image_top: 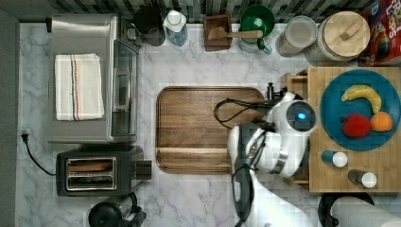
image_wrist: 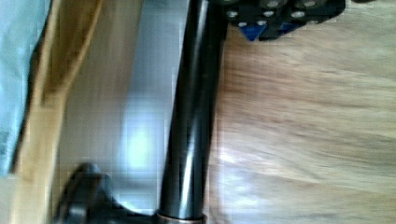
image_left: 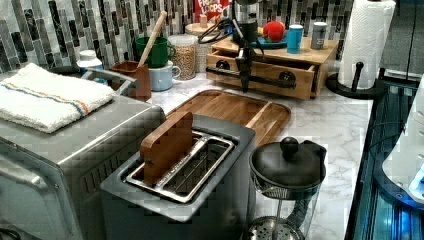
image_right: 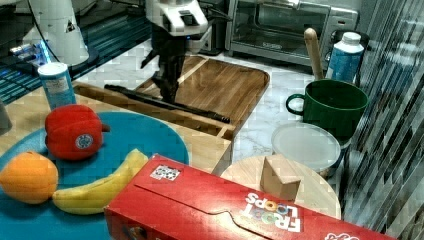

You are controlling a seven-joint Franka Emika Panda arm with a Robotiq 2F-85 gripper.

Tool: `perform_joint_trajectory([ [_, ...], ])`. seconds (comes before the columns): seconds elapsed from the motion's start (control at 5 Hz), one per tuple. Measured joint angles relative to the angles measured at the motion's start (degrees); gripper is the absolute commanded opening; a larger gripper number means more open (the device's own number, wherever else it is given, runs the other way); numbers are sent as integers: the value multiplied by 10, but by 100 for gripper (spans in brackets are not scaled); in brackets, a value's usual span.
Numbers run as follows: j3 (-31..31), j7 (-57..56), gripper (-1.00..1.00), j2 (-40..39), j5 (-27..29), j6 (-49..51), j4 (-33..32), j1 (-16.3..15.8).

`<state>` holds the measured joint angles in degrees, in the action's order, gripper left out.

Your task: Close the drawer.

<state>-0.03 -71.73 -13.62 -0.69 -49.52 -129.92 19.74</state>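
White Franka arm [image_top: 265, 156] entered from the top view's bottom edge, wrist bent over and pointing straight down. Black gripper [image_left: 244, 75] hung vertical from the wrist, high in the left view; its fingers' spacing couldn't be made out.

The arm [image_top: 279, 146] has glossy white rounded shells with dark bands at the joints, and a round blue light glows on its wrist housing [image_top: 301, 117]. Black cables [image_top: 236, 108] loop out from the wrist. The pincer [image_left: 244, 70] below is black, with small silver screw heads on its body.
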Motion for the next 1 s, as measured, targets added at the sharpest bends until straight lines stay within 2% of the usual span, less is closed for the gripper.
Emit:
perform_joint_trajectory([
  [0.2,20,-11,-100,-4,-1,-14,11,25],
  [0.4,23,-38,-100,-7,2,-15,17,38],
  [1.0,23,-46,-100,-7,2,-9,20,37],
])
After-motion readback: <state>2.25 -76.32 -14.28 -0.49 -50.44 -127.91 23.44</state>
